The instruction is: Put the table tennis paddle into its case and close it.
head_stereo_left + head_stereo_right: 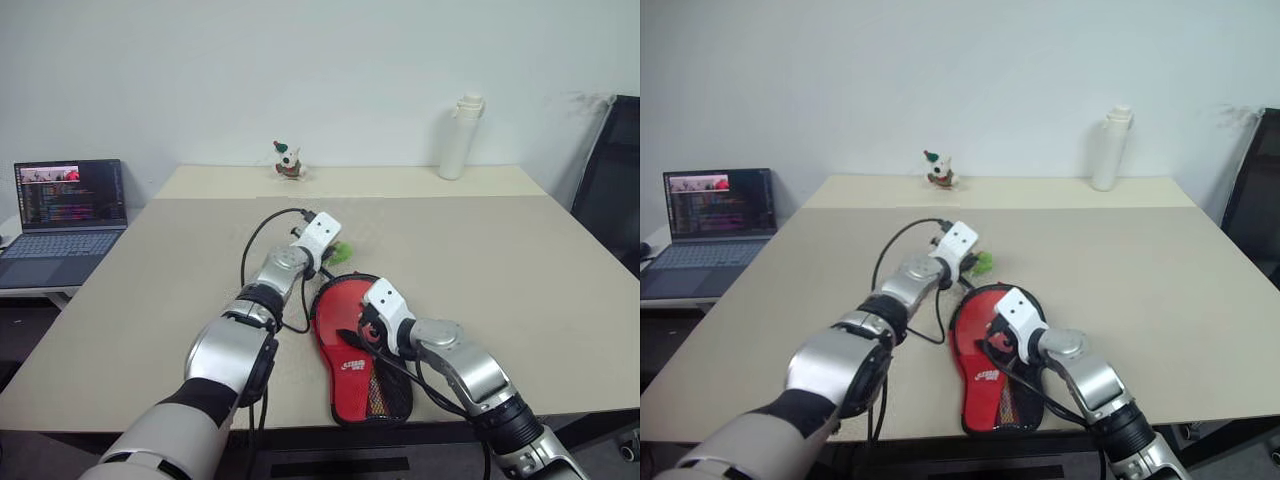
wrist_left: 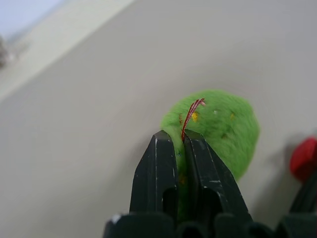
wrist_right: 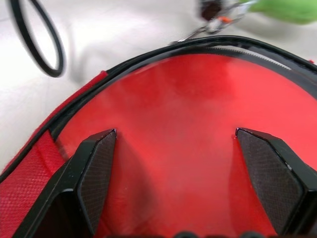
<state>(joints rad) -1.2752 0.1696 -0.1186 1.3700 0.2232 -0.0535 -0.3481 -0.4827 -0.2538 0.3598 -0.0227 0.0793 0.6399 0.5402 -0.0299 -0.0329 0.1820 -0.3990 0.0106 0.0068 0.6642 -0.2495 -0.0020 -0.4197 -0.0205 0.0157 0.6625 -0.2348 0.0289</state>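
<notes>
Case (image 1: 350, 345) lies red face up near the table's (image 1: 560, 300) front edge. Left gripper (image 2: 181, 141), jaws pinched on the green charm (image 2: 223, 124), likely to draw the zip. Right gripper (image 3: 178, 178), jaws wide, steadies the case. Paddle presumably inside.

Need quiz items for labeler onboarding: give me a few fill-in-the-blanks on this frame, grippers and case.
1. The left gripper is shut on the fuzzy ____ charm.
2. The right gripper's fingers stand ____ over the case.
3. The case lies with its ____ face up.
4. The white bottle stands at the table's ____ edge.

Missing: green; open; red; far
</notes>
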